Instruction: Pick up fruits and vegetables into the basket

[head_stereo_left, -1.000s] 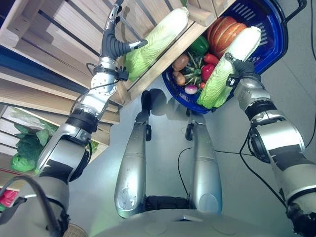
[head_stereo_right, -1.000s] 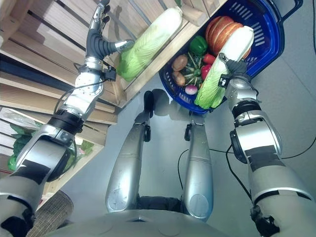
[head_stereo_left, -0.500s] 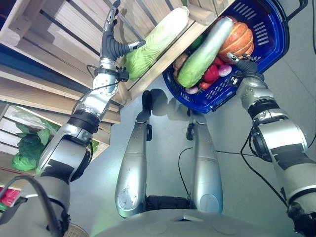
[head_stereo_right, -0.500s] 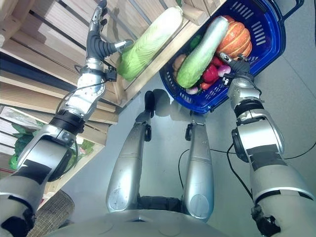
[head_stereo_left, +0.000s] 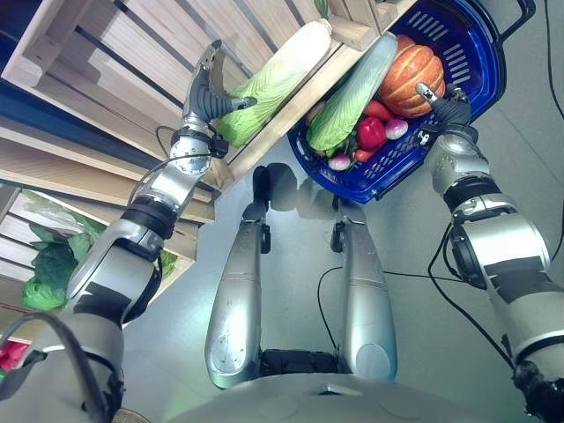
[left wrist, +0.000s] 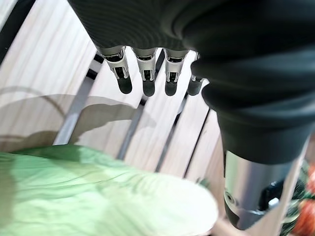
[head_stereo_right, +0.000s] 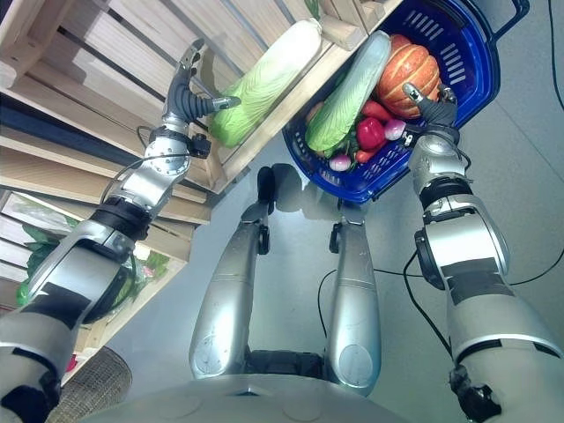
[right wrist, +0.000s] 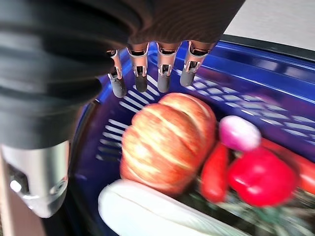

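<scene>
A wooden crate [head_stereo_left: 132,53] is seen at ten o'clock, holding one pale green cabbage [head_stereo_left: 278,79], beside which the left robot hand [head_stereo_left: 207,88] is spread. The blue basket [head_stereo_left: 480,53] at one o'clock is packed with another cabbage [head_stereo_left: 352,92], a ribbed orange pumpkin [head_stereo_left: 410,75] and red peppers [head_stereo_left: 372,132]; the right robot hand [head_stereo_left: 445,106] is held spread and empty over it, judged ready for another load.

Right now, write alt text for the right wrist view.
The right hand, fingers open, hovers above a blue basket holding an orange pumpkin, a red pepper, a pink radish and the pale end of a napa cabbage.
</scene>
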Motion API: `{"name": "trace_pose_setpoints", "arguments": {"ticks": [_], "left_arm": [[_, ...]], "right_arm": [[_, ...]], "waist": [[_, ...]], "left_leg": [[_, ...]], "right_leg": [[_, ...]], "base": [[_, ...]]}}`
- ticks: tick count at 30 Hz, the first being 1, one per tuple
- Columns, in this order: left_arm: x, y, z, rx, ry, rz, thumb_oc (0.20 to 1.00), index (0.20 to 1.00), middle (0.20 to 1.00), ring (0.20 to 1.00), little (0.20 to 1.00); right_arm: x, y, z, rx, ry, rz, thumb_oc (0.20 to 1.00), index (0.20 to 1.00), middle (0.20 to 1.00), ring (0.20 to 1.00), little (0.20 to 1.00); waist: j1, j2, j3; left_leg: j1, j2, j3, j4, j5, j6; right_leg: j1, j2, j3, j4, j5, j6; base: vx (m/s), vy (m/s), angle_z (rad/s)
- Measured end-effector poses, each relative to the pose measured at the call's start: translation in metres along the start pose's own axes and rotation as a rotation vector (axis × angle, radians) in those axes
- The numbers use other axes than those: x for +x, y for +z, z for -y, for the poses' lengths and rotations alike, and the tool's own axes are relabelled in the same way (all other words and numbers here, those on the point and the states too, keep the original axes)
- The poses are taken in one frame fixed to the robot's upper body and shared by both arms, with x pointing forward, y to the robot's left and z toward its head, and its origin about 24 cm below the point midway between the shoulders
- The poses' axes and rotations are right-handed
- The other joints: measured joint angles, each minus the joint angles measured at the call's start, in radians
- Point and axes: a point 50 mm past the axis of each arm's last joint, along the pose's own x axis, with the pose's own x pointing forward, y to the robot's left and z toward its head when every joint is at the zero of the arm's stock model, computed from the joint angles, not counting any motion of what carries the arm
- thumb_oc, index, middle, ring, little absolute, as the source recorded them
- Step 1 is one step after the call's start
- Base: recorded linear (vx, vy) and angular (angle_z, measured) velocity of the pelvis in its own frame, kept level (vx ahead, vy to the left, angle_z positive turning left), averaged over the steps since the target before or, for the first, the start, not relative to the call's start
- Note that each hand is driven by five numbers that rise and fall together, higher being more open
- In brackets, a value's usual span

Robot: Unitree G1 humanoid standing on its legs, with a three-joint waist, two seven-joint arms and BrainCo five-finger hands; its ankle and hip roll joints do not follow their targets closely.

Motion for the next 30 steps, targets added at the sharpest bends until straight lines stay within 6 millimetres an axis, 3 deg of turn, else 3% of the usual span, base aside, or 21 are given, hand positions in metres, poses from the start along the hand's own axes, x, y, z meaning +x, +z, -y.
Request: {"name": "trace_pose_setpoints", "arguments": {"ticks": [5, 10, 19, 30], "left_arm": [[0.004, -0.007, -0.005, 0.068, 0.01, -0.044, 1.0, 1.0, 1.0, 1.0, 1.0], [0.005, -0.013, -0.006, 0.104, 0.006, -0.079, 1.0, 1.0, 1.0, 1.0, 1.0], [0.005, -0.037, -0.018, 0.17, 0.03, -0.206, 1.0, 1.0, 1.0, 1.0, 1.0], [0.009, -0.042, -0.02, 0.224, -0.045, -0.27, 1.0, 1.0, 1.0, 1.0, 1.0]], "right_arm": [[-0.003, 0.019, -0.001, 0.084, -0.065, 0.16, 1.0, 1.0, 1.0, 1.0, 1.0], [-0.007, 0.023, 0.007, 0.141, -0.168, 0.231, 1.0, 1.0, 1.0, 1.0, 1.0], [-0.011, 0.015, 0.026, 0.214, -0.339, 0.257, 1.0, 1.0, 1.0, 1.0, 1.0], [-0.011, -0.008, 0.046, 0.233, -0.442, 0.169, 1.0, 1.0, 1.0, 1.0, 1.0]], "waist": [[-0.027, -0.001, 0.0], [-0.063, -0.001, -0.001], [-0.108, -0.003, -0.001], [-0.136, -0.005, -0.002]], "left_leg": [[0.001, 0.001, 0.016, 0.0, -0.007, 0.006], [0.001, 0.003, 0.02, 0.001, -0.012, 0.007], [0.003, 0.018, 0.045, 0.001, -0.022, 0.007], [0.005, 0.021, 0.054, 0.002, -0.03, 0.008]], "right_leg": [[0.002, 0.004, 0.02, -0.016, 0.01, 0.007], [0.003, 0.007, 0.023, -0.023, 0.01, 0.008], [0.006, 0.023, 0.045, -0.053, 0.025, 0.01], [0.006, 0.025, 0.053, -0.059, 0.026, 0.01]], "base": [[-0.02, 0.02, -0.08], [0.0, 0.004, -0.02], [-0.01, 0.015, -0.08], [0.0, 0.001, -0.01]]}}
